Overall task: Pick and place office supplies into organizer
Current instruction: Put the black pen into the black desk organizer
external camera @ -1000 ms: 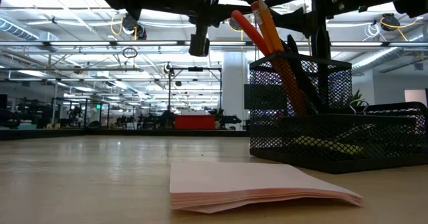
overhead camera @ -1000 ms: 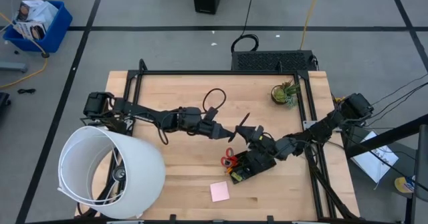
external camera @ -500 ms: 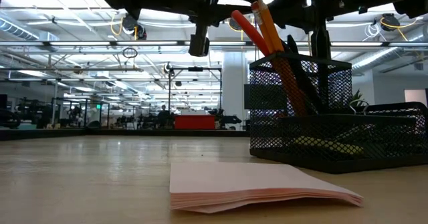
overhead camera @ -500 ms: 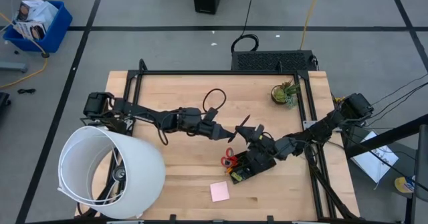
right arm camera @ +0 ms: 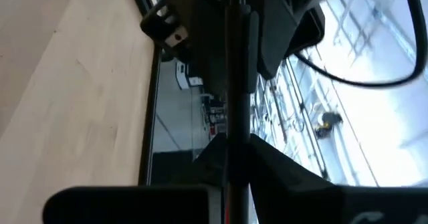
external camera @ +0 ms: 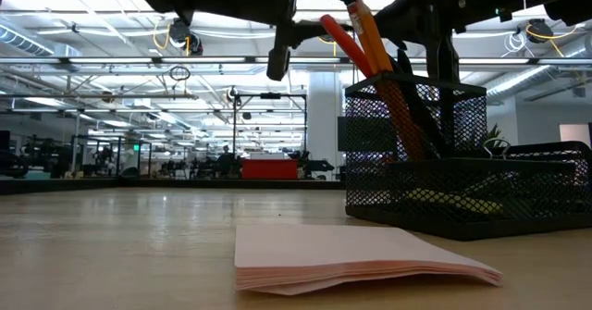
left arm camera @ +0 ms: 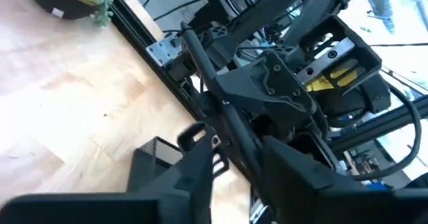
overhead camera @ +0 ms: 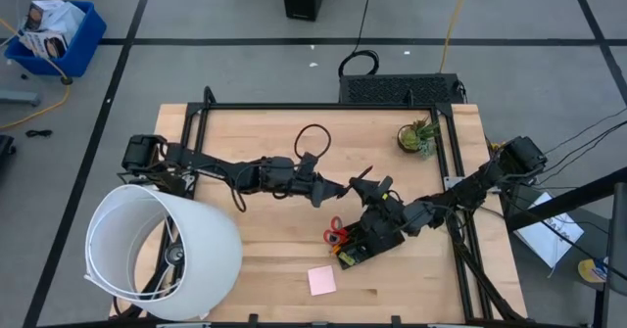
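Pen (overhead camera: 360, 178) is the item in hand: a thin black stick held in the air just right of the high view's centre, above the tabletop (overhead camera: 265, 269) and just above the upper edge of the organizer (overhead camera: 372, 242). The right gripper (overhead camera: 377, 185) is clamped on it, and its wrist view shows the dark shaft running straight between the two fingers. The left gripper (overhead camera: 336, 187) sits just left of the pen with its fingers apart either side of the shaft, no longer pinching it.

The pen looks light, stiff and smooth, so it is likely to swivel or slide in a pinch taken near one end. A hold across the middle of the barrel, with the fingers square to it, should keep it from tipping as it goes down into the tall mesh cup.

The red-handled scissors (overhead camera: 334, 234) and the orange pencil (external camera: 370, 32) already stand in that cup, so room is tight. The pink sticky-note pad (overhead camera: 321, 280) lies flat at lower centre. It is soft and thin, and is best pinched at an edge.
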`<action>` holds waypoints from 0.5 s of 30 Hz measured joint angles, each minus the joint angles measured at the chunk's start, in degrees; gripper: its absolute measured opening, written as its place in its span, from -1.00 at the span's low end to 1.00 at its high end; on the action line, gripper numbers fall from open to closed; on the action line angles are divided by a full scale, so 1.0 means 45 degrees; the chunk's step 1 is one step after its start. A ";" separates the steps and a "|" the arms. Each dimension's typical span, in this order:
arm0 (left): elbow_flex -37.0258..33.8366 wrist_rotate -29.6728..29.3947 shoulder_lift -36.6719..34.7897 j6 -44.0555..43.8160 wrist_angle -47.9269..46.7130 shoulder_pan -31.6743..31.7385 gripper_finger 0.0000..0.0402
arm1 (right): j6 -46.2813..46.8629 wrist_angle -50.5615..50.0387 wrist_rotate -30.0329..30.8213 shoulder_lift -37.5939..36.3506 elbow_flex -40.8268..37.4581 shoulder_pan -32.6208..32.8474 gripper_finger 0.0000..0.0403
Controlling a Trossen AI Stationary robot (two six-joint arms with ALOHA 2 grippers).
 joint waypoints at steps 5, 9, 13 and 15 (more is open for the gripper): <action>0.0005 0.0973 -0.0010 0.0913 -0.0089 0.0533 -0.12 | 0.0631 0.0533 0.1152 0.0005 -0.0004 0.0010 -0.84; 0.0005 0.2575 -0.0010 0.1489 -0.0101 0.0993 -0.08 | 0.1269 0.0557 0.1184 0.0000 -0.0212 0.0024 -0.86; -0.0043 0.4893 0.0022 0.1768 -0.0393 0.1441 -0.07 | 0.1865 0.0770 0.2129 -0.0062 -0.0378 -0.0013 -0.84; -0.0053 0.5658 0.0044 0.1911 -0.0441 0.1606 -0.07 | 0.1964 0.0691 0.2260 -0.0057 -0.0434 0.0001 -0.83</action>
